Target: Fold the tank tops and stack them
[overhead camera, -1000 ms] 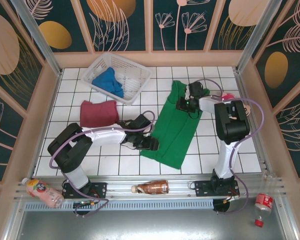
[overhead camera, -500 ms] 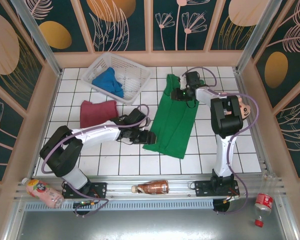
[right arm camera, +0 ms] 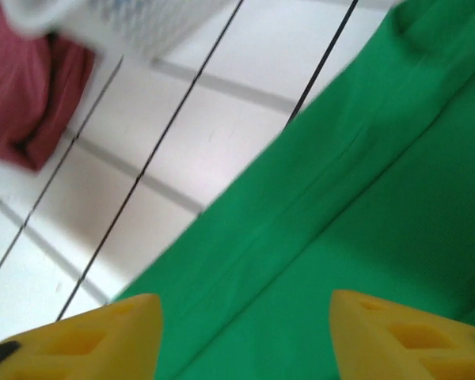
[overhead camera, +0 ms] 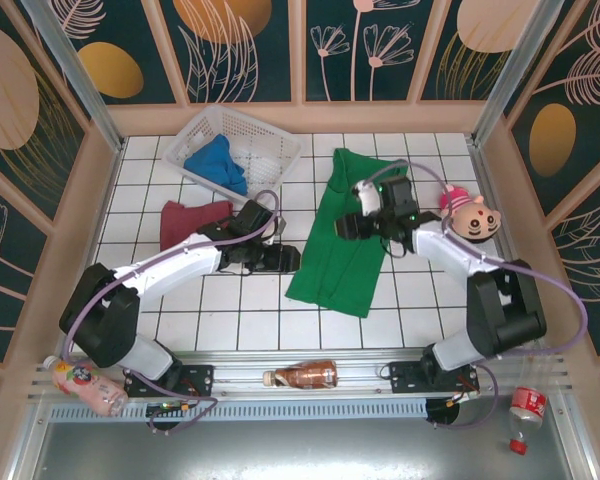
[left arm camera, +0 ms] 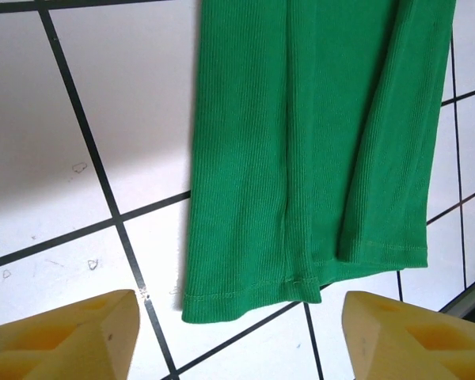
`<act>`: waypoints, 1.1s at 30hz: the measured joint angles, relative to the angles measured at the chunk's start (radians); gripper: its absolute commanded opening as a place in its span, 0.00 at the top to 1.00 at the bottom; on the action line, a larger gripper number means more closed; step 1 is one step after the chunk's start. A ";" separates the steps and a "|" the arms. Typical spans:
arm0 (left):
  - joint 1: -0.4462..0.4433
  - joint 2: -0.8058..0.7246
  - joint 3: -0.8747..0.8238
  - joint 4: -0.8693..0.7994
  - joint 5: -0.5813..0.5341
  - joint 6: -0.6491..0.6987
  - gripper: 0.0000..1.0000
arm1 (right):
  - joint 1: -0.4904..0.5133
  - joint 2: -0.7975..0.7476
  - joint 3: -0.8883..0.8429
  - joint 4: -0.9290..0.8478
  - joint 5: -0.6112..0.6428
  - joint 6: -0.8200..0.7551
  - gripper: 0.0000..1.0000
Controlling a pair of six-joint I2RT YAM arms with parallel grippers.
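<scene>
The green tank top (overhead camera: 342, 240) lies flat on the tiled table, folded lengthwise into a long strip; its hem (left arm camera: 301, 158) shows in the left wrist view. My left gripper (overhead camera: 288, 259) (left arm camera: 237, 340) is open just left of the strip's lower edge, and nothing is between its fingers. Over the upper half of the green tank top (right arm camera: 340, 237), my right gripper (overhead camera: 348, 225) (right arm camera: 245, 340) is open and empty. The maroon tank top (overhead camera: 192, 222) (right arm camera: 24, 87) lies folded at the left, partly behind my left arm. The blue tank top (overhead camera: 217, 163) sits crumpled in the basket.
The white lattice basket (overhead camera: 260, 150) stands at the back left. A pink pig toy (overhead camera: 470, 215) lies by the right wall. A brown bottle (overhead camera: 305, 375), a pink bottle (overhead camera: 80, 385) and a red bottle (overhead camera: 525, 408) lie along the near rail.
Both grippers have opened and let go of the green top. The left one drew back up and to the left of the hem. The right one rose over the strip.
</scene>
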 measured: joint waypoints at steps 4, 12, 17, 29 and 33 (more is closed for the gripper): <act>0.002 -0.034 -0.001 -0.013 -0.006 0.000 0.27 | 0.115 -0.115 -0.143 -0.031 0.051 -0.035 0.31; 0.002 -0.107 -0.066 -0.013 -0.020 -0.013 0.26 | 0.356 -0.214 -0.275 -0.049 0.190 -0.137 0.30; 0.006 -0.117 -0.080 -0.014 -0.039 -0.024 0.24 | 0.488 -0.150 -0.301 -0.029 0.289 -0.221 0.30; 0.010 -0.133 -0.138 -0.012 -0.052 -0.034 0.24 | 0.529 -0.038 -0.304 0.085 0.386 -0.318 0.36; 0.010 -0.133 -0.144 -0.008 -0.052 -0.035 0.24 | 0.530 -0.010 -0.302 0.109 0.386 -0.332 0.45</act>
